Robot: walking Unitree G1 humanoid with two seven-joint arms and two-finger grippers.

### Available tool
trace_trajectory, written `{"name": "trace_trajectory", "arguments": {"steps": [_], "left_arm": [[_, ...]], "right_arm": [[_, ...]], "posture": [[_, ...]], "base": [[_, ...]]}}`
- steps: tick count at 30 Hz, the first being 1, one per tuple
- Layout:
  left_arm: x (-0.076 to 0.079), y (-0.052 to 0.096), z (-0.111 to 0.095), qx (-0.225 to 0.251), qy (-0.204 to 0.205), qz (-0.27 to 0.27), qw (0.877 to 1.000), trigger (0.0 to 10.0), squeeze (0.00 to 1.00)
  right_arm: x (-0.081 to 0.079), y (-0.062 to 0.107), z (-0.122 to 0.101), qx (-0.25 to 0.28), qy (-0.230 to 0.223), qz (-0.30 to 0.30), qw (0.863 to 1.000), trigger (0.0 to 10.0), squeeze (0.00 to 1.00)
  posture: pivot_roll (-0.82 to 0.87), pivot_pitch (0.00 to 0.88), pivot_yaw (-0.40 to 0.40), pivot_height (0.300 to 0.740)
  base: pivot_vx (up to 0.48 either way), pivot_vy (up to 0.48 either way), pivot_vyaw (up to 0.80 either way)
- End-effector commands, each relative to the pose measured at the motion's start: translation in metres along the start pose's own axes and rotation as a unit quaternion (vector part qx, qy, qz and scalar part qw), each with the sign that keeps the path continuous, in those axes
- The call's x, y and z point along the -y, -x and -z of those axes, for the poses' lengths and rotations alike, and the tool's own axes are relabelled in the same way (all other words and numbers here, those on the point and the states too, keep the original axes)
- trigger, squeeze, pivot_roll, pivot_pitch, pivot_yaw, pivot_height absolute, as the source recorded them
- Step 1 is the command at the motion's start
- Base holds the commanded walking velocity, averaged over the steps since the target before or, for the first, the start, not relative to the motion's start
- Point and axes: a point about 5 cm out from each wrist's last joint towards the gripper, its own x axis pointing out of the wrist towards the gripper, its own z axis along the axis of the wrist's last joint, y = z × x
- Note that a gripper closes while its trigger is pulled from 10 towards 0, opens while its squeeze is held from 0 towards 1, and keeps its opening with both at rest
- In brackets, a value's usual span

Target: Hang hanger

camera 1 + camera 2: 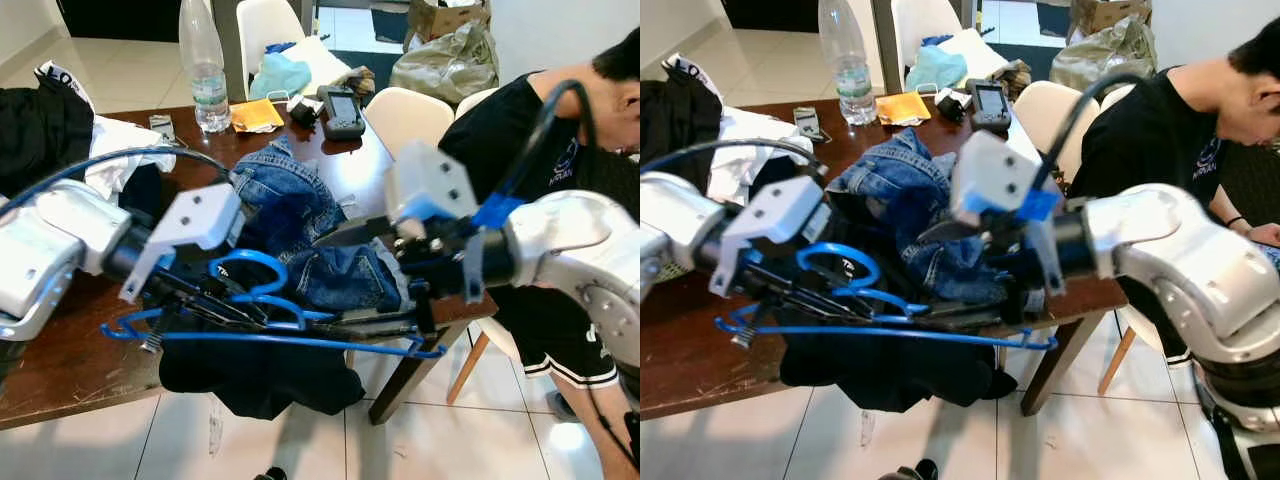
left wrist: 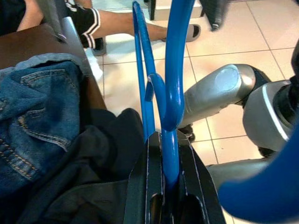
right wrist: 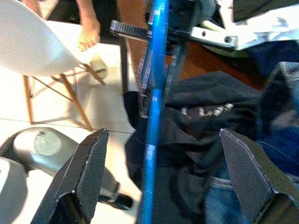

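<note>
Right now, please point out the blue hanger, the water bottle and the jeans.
Blue hanger (image 1: pixel 300 341), left eye view: on its long bottom bar.
Water bottle (image 1: pixel 205 70), left eye view: on its clear body.
Jeans (image 1: pixel 902 185), right eye view: on the crumpled denim on the table.

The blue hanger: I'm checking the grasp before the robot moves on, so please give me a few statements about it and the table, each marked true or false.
1. The left gripper is shut on the blue hanger. True.
2. The right gripper is clamped tight on the hanger. False: its fingers stand wide apart, with the hanger's bar running between them.
3. A pair of blue jeans lies on the wooden table. True.
4. The plastic bottle lies tipped over. False: it stands upright at the table's far side.
5. A person in a black shirt sits at the robot's right. True.
</note>
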Motion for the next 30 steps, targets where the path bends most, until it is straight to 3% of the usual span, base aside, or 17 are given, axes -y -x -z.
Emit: {"name": "trace_trajectory", "arguments": {"steps": [1, 10, 19, 20, 23, 24, 25, 26, 30], "left_arm": [[-0.003, -0.006, -0.002, -0.001, -0.017, -0.006, 1.0, 10.0, 0.0], [-0.012, -0.011, -0.004, 0.006, -0.033, -0.033, 0.999, 10.0, 0.0], [-0.011, -0.017, -0.006, 0.017, -0.042, -0.032, 0.998, 10.0, 0.0], [-0.01, -0.017, -0.006, 0.016, -0.043, -0.031, 0.998, 10.0, 0.0], [-0.011, -0.017, -0.006, 0.016, -0.045, -0.03, 0.998, 10.0, 0.0], [-0.01, -0.017, -0.006, 0.015, -0.046, -0.028, 0.998, 10.0, 0.0], [-0.01, -0.017, -0.006, 0.015, -0.046, -0.028, 0.998, 10.0, 0.0], [-0.01, -0.017, -0.005, 0.015, -0.047, -0.027, 0.998, 10.0, 0.0], [-0.01, -0.017, -0.005, 0.015, -0.049, -0.026, 0.998, 10.0, 0.0]], "right_arm": [[-0.007, -0.006, -0.002, -0.004, -0.005, -0.014, 1.0, 10.0, 0.0], [-0.013, -0.021, 0.005, -0.008, -0.037, -0.018, 0.999, 10.0, 0.0], [0.002, -0.037, 0.019, -0.006, -0.081, 0.075, 0.994, 10.0, 0.0], [0.003, -0.038, 0.02, -0.004, -0.084, 0.081, 0.993, 7.4, 0.0], [0.003, -0.038, 0.019, -0.002, -0.086, 0.087, 0.992, 7.4, 0.0], [0.004, -0.038, 0.019, 0.0, -0.088, 0.091, 0.992, 2.4, 0.0], [0.004, -0.038, 0.019, 0.0, -0.088, 0.091, 0.992, 2.4, 0.0], [0.004, -0.038, 0.019, 0.0, -0.087, 0.093, 0.992, 0.0, 0.0], [0.004, -0.038, 0.018, 0.0, -0.085, 0.093, 0.992, 0.0, 0.0]], "posture": [[0.09, 0.131, 0.003, 0.74], [0.08, 0.132, 0.006, 0.74], [0.08, 0.133, 0.008, 0.74], [0.08, 0.136, 0.011, 0.74], [0.08, 0.136, 0.011, 0.74], [0.08, 0.136, 0.011, 0.74], [0.08, 0.136, 0.011, 0.74], [0.08, 0.136, 0.011, 0.74], [0.08, 0.134, 0.01, 0.74]], "base": [[0.0, 0.0, 0.0], [0.0, 0.0, 0.0], [0.0, 0.0, 0.0], [0.0, 0.0, 0.0], [0.0, 0.0, 0.0], [0.0, 0.0, 0.0], [0.0, 0.0, 0.0], [0.0, 0.0, 0.0], [0.0, 0.0, 0.0]]}}
